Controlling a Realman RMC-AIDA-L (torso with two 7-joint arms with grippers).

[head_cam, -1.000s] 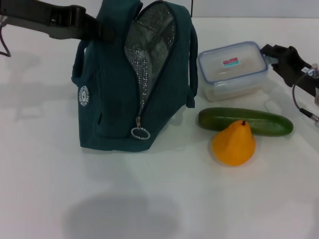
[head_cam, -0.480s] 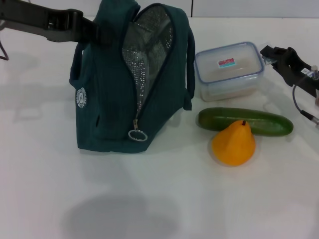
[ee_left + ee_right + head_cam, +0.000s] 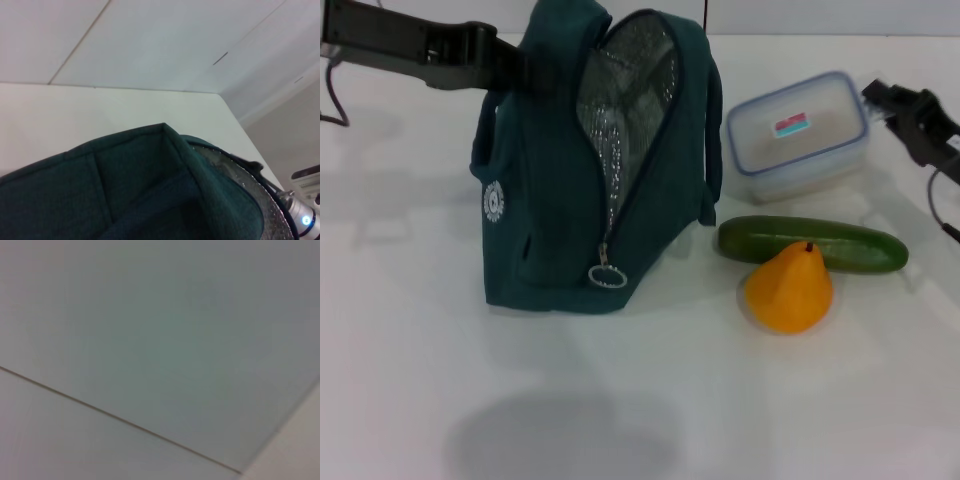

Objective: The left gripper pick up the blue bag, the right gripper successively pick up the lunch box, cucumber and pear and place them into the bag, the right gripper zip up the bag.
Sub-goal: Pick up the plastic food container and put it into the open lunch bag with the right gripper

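The blue bag point(image 3: 555, 190) stands upright at centre left, unzipped, with its foil lining point(image 3: 620, 110) showing and the ring zip pull point(image 3: 607, 277) hanging low. My left gripper point(image 3: 517, 66) reaches in from the upper left and is shut on the bag's top; the bag's fabric point(image 3: 150, 190) fills the lower part of the left wrist view. At the back right the lunch box point(image 3: 798, 133) is tilted and off the table. My right gripper point(image 3: 876, 96) is shut on its right edge. The cucumber point(image 3: 812, 244) lies in front of it, with the pear point(image 3: 788, 288) against its near side.
The white table point(image 3: 640, 400) stretches bare toward the front and left of the bag. A cable point(image 3: 942, 205) hangs from the right arm near the table's right edge. The right wrist view shows only pale wall panels.
The lunch box has risen, tilted and shifted right with my right gripper. The bag has swayed slightly left, then back right, in my left gripper. Cucumber and pear have not moved.
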